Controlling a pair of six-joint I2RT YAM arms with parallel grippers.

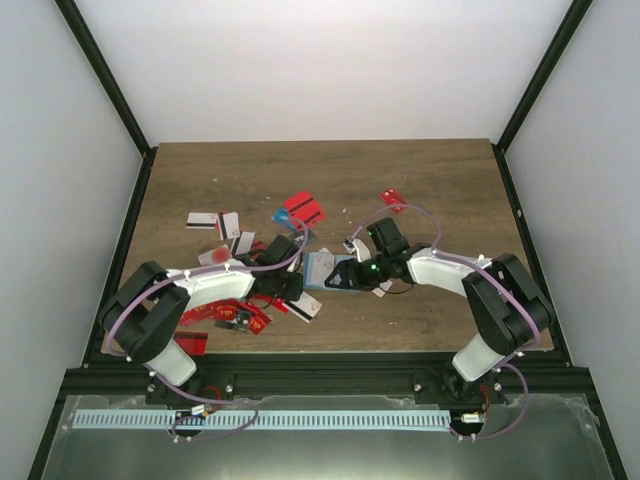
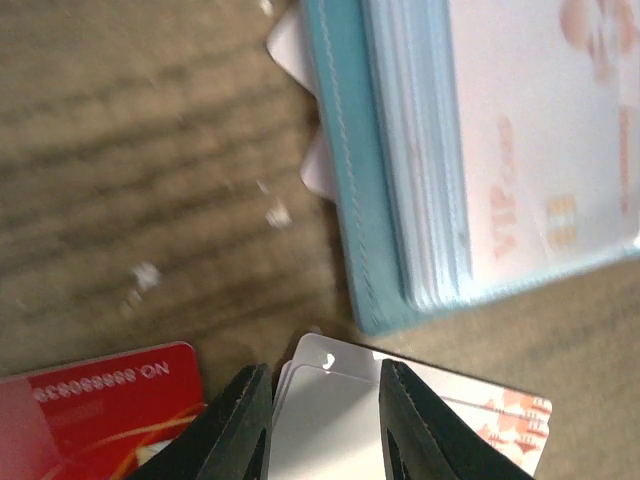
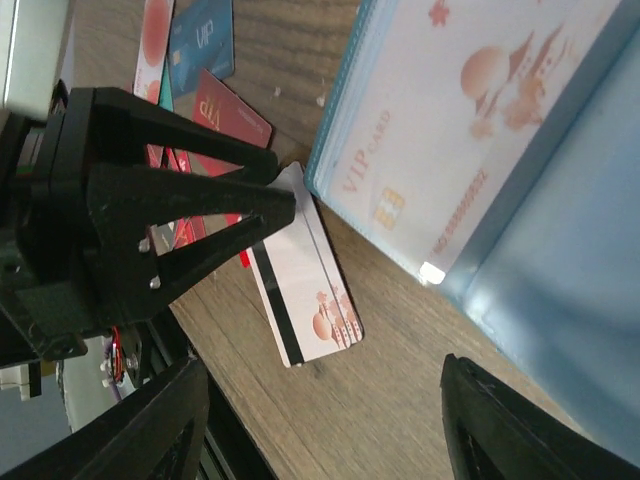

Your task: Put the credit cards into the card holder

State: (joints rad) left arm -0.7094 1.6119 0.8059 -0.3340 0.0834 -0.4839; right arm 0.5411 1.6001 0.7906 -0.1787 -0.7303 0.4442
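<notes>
Nearest the arm bases, a cluster of red cards is seen lying on the counter beside the left arm. Just beyond it, the left claw is lowered over two stacked white cards, the upper one marked with a black stripe and an orange picture. Its fingers are held only slightly apart, and the rounded end of the stack shows in the narrow gap. Whether the tips press on the cards cannot be told. A numbered red card is found just beside that claw.

The card holder is laid open on the counter between the two claws, just beside the white pair. A VIP card is already seated under one clear pocket, and white corners are seen peeking from under the teal edge. The right claw is held low over the holder's other side with its fingers spread wide; nothing is gripped between them.

Further back, loose cards are scattered: striped white cards to the left, a blue card and a striped red card near the middle, and a small red card to the right, well apart from the holder.
</notes>
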